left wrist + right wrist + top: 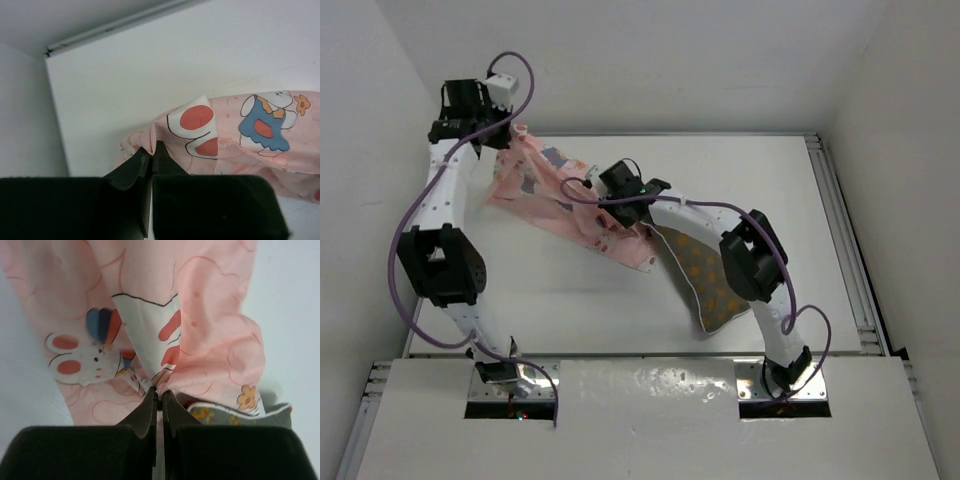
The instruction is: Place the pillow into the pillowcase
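The pink pillowcase [560, 205] with cartoon figures lies stretched from the table's back left toward the middle. My left gripper [498, 140] is shut on its far left corner; in the left wrist view [151, 150] the pink cloth [240, 135] is pinched between the closed jaws. My right gripper [638, 215] is shut on a fold of the pillowcase [200, 340] near its right end, seen in the right wrist view [159, 395]. The brown-grey pillow [705, 280] with orange dots lies under my right arm. Its piped edge [240, 412] shows just under the cloth.
The white table [580, 300] is bounded by a metal rail [840, 230] on the right and white walls at the back and left. The back edge rail [120, 27] shows in the left wrist view.
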You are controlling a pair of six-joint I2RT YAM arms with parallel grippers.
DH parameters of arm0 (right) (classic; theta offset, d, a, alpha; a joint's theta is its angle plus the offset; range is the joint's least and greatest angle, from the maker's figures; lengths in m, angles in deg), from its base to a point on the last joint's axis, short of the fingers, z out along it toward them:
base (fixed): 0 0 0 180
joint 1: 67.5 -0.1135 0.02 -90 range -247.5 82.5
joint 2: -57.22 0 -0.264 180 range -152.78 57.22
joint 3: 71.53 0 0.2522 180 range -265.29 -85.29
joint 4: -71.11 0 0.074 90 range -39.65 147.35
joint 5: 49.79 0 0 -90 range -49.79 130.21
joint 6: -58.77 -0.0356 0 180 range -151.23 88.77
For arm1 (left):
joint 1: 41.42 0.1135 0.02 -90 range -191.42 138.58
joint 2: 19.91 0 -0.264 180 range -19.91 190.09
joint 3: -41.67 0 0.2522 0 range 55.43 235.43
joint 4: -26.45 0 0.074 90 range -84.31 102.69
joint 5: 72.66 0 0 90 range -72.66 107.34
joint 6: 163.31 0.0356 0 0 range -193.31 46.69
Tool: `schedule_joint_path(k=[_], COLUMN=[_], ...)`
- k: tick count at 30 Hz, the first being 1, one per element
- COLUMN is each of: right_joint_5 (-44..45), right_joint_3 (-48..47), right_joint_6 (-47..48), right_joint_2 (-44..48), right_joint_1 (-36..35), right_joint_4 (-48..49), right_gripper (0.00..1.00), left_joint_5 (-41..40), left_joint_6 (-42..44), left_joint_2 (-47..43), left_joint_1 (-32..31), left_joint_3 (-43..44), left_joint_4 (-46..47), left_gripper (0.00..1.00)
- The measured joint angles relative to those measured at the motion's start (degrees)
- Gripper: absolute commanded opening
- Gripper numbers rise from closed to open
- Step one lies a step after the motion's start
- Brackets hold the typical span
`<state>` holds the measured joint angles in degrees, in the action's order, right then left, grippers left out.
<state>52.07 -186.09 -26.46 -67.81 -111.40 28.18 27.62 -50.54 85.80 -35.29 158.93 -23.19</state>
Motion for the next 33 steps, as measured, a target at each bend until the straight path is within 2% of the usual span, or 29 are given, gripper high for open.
schedule_joint_path(k=[4, 9, 12, 15, 18, 20, 22, 23, 25, 26, 28, 29, 31, 33], right_joint_5=[-3.91, -13.84, -21.57, -28.89, -35.52, -39.36, -42.27, -43.47, -44.33, -44.26, -42.16, -40.19, -36.96, -33.51], right_joint_3=[2.12, 9.99, 13.53, 15.56, 15.93, 15.91, 15.78, 15.43, 14.64, 13.70, 10.54, 7.58, 0.48, -7.80], right_joint_6=[-0.31, -0.81, -2.54, -6.40, -11.65, -15.80, -20.48, -23.21, -28.24, -30.97, -37.16, -39.45, -42.56, -42.73], right_joint_2=[5.75, 23.91, 34.67, 40.79, 40.89, 38.23, 33.81, 30.75, 24.79, 21.55, 14.49, 10.23, 3.21, -2.58], right_joint_1=[0.11, 0.33, 0.74, 1.95, 5.16, 7.91, 10.69, 12.22, 14.75, 16.06, 18.80, 20.37, 23.19, 25.64], right_joint_4=[4.09, 8.83, 14.84, 20.37, 24.09, 26.12, 27.74, 28.33, 28.59, 28.15, 25.24, 22.21, 15.15, 7.58], right_gripper=[0.00, 0.00, 0.00, 0.00, 0.00, 0.00, 0.00, 0.00, 0.01, 0.15, 0.45, 0.71, 0.82, 0.99], left_joint_5=[0.44, 0.44, 0.42, 1.03, 1.25, 0.96, 0.28, -0.33, -2.05, -3.23, -6.38, -8.39, -11.93, -13.75], left_joint_6=[0.87, 1.66, 1.88, 2.21, 2.27, 2.19, 1.97, 1.79, 1.86, 1.92, 2.58, 2.64, 3.23, 3.10], left_joint_2=[-3.74, -3.82, -3.93, -4.70, -5.14, -4.94, -4.24, -3.52, -1.42, 0.31, 5.25, 9.46, 17.79, 25.66], left_joint_1=[1.42, 3.69, 4.92, 4.76, 4.33, 4.17, 3.76, 3.32, 2.43, 1.86, 0.63, -0.35, -2.19, -4.13], left_joint_3=[6.93, 21.40, 29.14, 33.81, 35.63, 35.17, 33.57, 32.15, 29.24, 27.50, 25.97, 26.32, 28.17, 30.88], left_joint_4=[-6.62, -14.43, -17.16, -18.21, -17.77, -16.44, -14.51, -13.09, -9.92, -8.22, -6.32, -5.75, -5.79, -8.07], left_gripper=[0.00, 0.00, 0.00, 0.00, 0.00, 0.01, 0.06, 0.17, 0.32, 0.55, 0.69, 0.78, 0.89, 0.95])
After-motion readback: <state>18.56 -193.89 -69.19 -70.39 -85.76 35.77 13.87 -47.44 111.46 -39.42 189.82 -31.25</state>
